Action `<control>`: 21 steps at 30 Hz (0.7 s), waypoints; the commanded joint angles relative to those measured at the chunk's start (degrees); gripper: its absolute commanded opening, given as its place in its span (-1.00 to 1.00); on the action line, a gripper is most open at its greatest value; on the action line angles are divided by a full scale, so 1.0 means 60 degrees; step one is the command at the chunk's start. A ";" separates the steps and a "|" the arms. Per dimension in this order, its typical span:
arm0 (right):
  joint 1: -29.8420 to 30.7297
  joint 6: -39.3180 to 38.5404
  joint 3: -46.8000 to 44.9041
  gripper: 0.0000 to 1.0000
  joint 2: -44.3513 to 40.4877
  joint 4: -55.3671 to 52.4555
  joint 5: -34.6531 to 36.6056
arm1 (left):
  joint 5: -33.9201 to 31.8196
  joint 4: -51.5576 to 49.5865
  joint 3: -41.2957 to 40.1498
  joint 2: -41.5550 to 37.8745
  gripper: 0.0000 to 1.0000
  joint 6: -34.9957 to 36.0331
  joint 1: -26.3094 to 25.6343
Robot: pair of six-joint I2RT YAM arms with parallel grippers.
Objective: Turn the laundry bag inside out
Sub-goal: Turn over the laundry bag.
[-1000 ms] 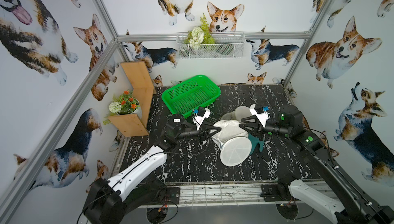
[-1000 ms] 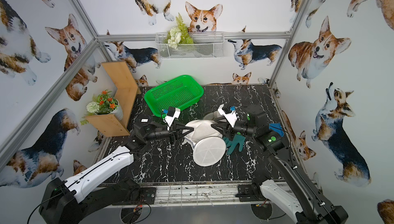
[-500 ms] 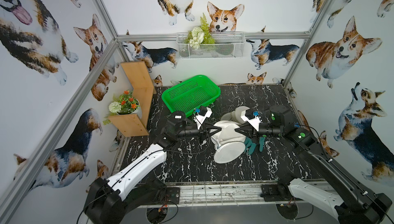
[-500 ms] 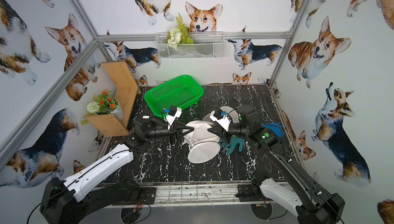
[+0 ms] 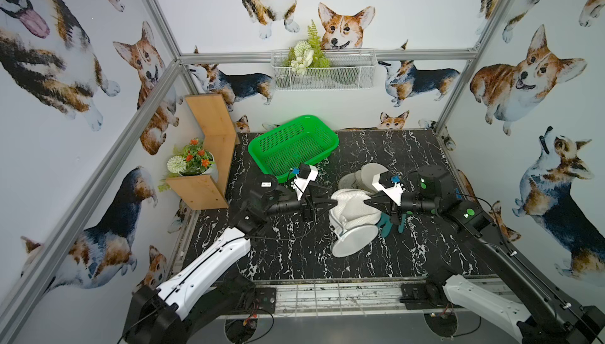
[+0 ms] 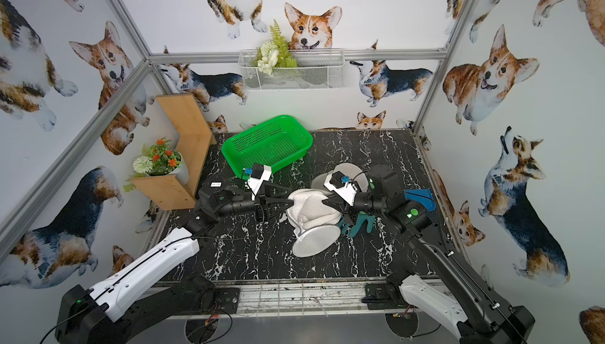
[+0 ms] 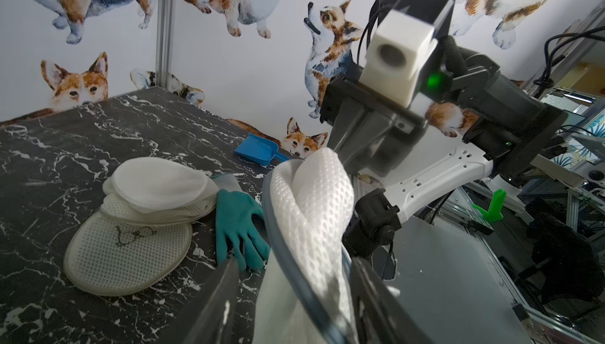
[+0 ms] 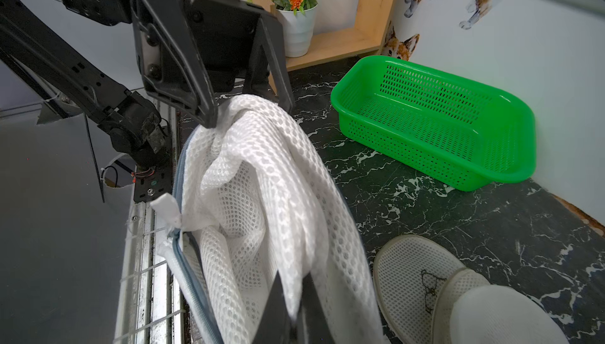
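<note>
The laundry bag (image 5: 352, 211) is white mesh with a grey zipper and hangs bunched between the two grippers above the black marble table in both top views (image 6: 311, 211). My right gripper (image 8: 296, 313) is shut on a fold of the bag's mesh (image 8: 262, 195) and reaches it from the right (image 5: 366, 201). My left gripper (image 7: 294, 277) stands open with the bag's zipper rim and mesh (image 7: 311, 195) between its jaws, and there is a gap on one side. In a top view the left gripper (image 5: 329, 196) sits at the bag's left edge. The bag's round end (image 5: 353, 242) hangs low toward the table.
A teal glove (image 5: 391, 222) lies just right of the bag. More white mesh pieces (image 5: 363, 175) are stacked behind it. A green basket (image 5: 291, 145) stands at the back. A blue scoop (image 6: 422, 196) lies far right. A wooden shelf with a flower pot (image 5: 203, 175) stands at the left.
The right gripper shut on the bag's mesh. The left gripper, shut on the bag before, has opened its jaws. The bag shifted slightly left.
</note>
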 commanded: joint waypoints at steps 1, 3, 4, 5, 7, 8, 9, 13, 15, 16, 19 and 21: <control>0.0031 -0.0193 0.0097 -1.00 0.0043 -0.0085 0.0051 | 0.0095 -0.0038 0.0040 0.0083 -0.11 -0.0158 0.0019; 0.0018 -0.0264 0.0109 -1.00 0.0047 -0.0085 0.0099 | 0.0088 -0.0084 0.0088 0.0134 -0.40 -0.0156 0.0019; 0.0025 -0.0315 0.0105 -1.00 0.0035 -0.0094 0.0144 | 0.0077 -0.0101 0.0094 0.0146 -0.58 -0.0149 0.0033; 0.0027 -0.0372 0.0105 -1.00 0.0007 -0.0139 0.0180 | 0.0019 -0.0113 0.0093 0.0141 -0.73 -0.0153 0.0061; 0.0018 -0.0554 0.0090 -1.00 -0.0051 -0.0358 0.0303 | -0.0096 -0.0082 0.0100 0.0121 -1.00 -0.0208 0.0146; 0.0018 -0.0718 0.0076 -1.00 -0.0095 -0.0545 0.0427 | -0.0145 -0.0005 0.0093 0.0090 -1.00 -0.0287 0.0211; 0.0028 -0.0872 0.0048 -1.00 -0.0160 -0.0766 0.0581 | -0.0277 0.0089 0.0092 0.0044 -1.00 -0.0378 0.0284; 0.0024 -0.1593 -0.0027 -1.00 -0.0451 -0.1594 0.1129 | -0.1398 0.0286 0.0093 -0.0041 -1.00 -0.0966 0.0748; 0.0053 -0.1765 0.0076 -1.00 -0.0621 -0.1754 0.1122 | -0.1996 0.0214 0.0093 0.0116 -1.00 -0.1416 0.1076; 0.0079 -0.1777 0.0185 -1.00 -0.0726 -0.1719 0.1018 | -0.2120 0.0167 0.0092 0.0293 -1.00 -0.1628 0.1208; 0.0105 -0.1376 0.0531 -1.00 -0.0992 -0.0915 0.0470 | -0.2050 -0.0541 0.0675 0.1015 -1.00 -0.1532 0.1242; 0.0091 -0.0733 0.0584 -1.00 -0.1183 0.0107 0.0324 | -0.1873 -0.1050 0.0851 0.1469 -1.00 -0.1403 0.1241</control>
